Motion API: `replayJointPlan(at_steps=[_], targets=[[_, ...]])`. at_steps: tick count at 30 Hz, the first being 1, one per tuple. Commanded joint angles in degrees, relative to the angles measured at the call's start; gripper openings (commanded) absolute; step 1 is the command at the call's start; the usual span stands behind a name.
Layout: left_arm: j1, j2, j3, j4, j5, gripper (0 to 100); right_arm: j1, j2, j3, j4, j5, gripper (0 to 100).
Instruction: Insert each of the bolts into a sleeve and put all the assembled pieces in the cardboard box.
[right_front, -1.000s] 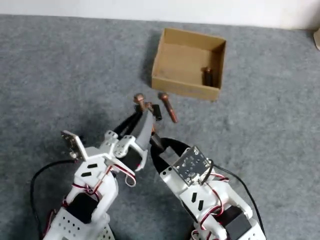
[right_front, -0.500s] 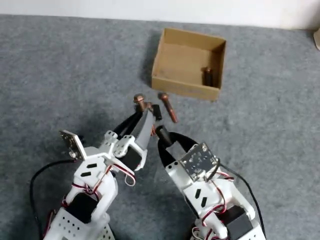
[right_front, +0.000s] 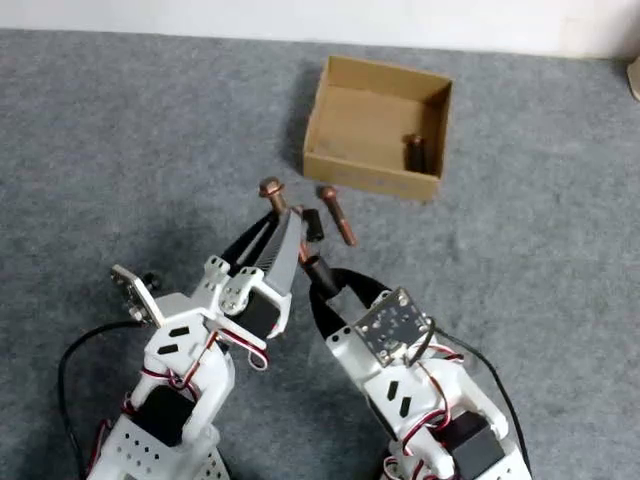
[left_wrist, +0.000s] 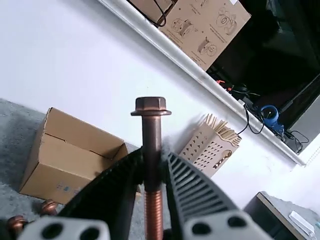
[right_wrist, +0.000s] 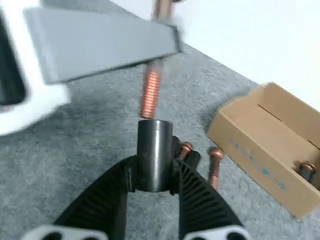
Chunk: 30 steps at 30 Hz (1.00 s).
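high view: held bolt (right_front: 271, 188) farther out

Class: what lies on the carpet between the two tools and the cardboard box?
A loose bolt and a black sleeve beside it lie on the carpet, in front of the cardboard box. The high view shows this most clearly.

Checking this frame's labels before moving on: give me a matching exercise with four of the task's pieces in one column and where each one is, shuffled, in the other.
Pieces:
1. raised bolt
2. dark sleeve
3. assembled piece
4. loose bolt

Places:
a. lying on the carpet
b. clamped in the left tool
c. inside the cardboard box
d. clamped in the right tool

Pairs: 1-b, 2-d, 3-c, 4-a.
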Motion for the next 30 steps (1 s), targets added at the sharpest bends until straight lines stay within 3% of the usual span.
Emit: replayJointPlan(at_steps=[1, 9, 17, 30], targets=[[-0.7, -0.8, -2.7, -1.8, 0.3, 1, -1.2, -0.3, -1.7, -0.5, -0.4, 0.5], [4.5, -0.8, -2.1, -1.0, 0.2, 1, -1.2, -0.3, -1.7, -0.6, -0.3, 0.5], [5.1, -0.8, -1.0, -0.6, 0.3, 1, 2.3, -0.3, 0.1, -2.9, -0.3, 0.5], [7.6, -0.8, 1.6, 10.6, 0.2, 1, 2.9, -0.3, -0.5, -2.9, -0.3, 0.5]])
